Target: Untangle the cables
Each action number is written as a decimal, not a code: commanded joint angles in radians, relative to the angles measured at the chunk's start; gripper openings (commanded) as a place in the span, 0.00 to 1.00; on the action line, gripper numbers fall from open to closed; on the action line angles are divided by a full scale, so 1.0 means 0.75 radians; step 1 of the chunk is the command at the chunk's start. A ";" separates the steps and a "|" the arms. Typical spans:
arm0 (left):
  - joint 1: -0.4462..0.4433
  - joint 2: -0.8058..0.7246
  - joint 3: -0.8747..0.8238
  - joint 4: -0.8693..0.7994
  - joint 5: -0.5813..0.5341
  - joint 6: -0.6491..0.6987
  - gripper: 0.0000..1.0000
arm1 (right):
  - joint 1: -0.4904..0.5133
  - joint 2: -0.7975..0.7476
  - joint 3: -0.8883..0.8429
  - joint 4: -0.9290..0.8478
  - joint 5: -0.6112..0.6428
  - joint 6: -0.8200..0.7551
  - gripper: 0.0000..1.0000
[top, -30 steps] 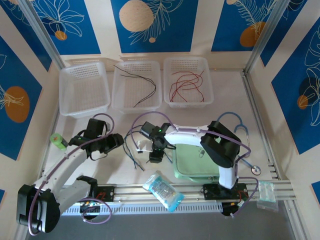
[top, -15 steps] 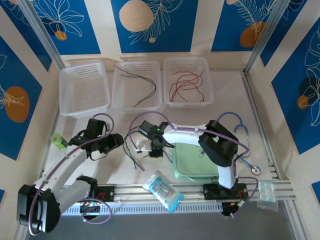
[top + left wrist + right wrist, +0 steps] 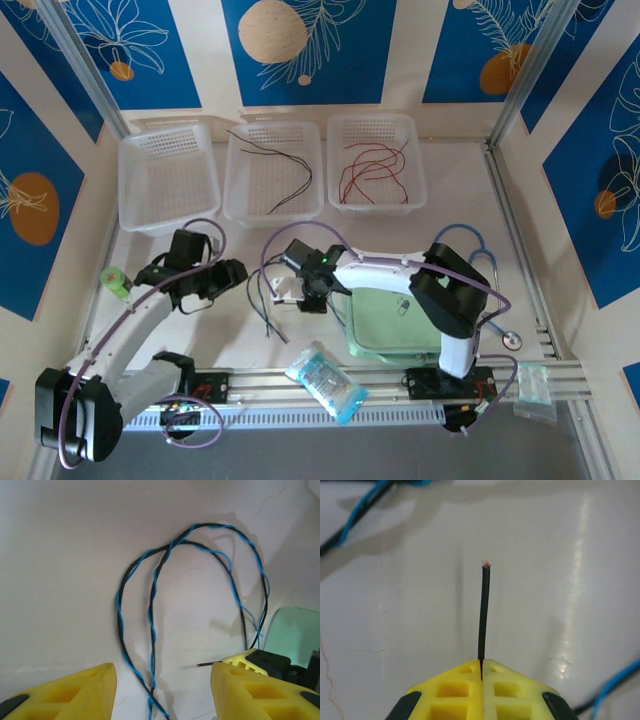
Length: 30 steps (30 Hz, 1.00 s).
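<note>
While right gripper (image 3: 481, 672) pinches black wire (image 3: 483, 615) end, stub pointing 12 o'clock | left gripper (image 3: 161, 680) jaws apart, hovering short of black-blue twist (image 3: 152, 610) on table (image 3: 60, 555), loop toward 1 o'clock | step: separating pair | next: likely pull black free, left pinning blue

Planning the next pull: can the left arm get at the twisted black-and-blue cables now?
Probably yes: the left fingers stand open above and short of the twisted cables, nothing between; the right fingers only pinch a black wire end nearby.
</note>
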 commanded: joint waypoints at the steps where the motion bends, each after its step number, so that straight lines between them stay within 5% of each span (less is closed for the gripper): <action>1: 0.018 0.016 0.084 -0.029 0.042 0.029 0.52 | -0.032 -0.117 0.019 0.037 -0.053 -0.022 0.00; 9: 0.019 0.024 0.223 -0.013 0.072 0.055 0.52 | -0.101 -0.320 -0.008 0.138 -0.078 0.070 0.00; 30: 0.012 0.093 0.652 -0.039 0.259 0.063 0.52 | -0.442 -0.582 0.071 0.546 -0.526 0.730 0.00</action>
